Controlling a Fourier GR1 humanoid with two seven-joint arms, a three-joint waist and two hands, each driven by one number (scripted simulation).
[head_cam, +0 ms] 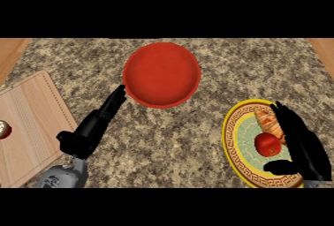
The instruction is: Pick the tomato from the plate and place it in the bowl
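A red tomato (267, 144) lies on a yellow-rimmed plate (232, 132) with a pale green middle, at the lower right. A croissant-like pastry (268, 121) lies on the same plate, just behind the tomato. My right hand (305, 148) is over the plate's right side, fingers straight and pointing away, thumb below the tomato; it is open and not closed round the tomato. The red bowl (161, 74) stands at the centre back. My left hand (91, 128) is open, its straight fingers reaching up to the bowl's left rim.
A wooden cutting board (32, 123) lies at the left, with a small red-and-white object (4, 129) at its left edge. Wooden surface shows beyond the granite counter's far corners.
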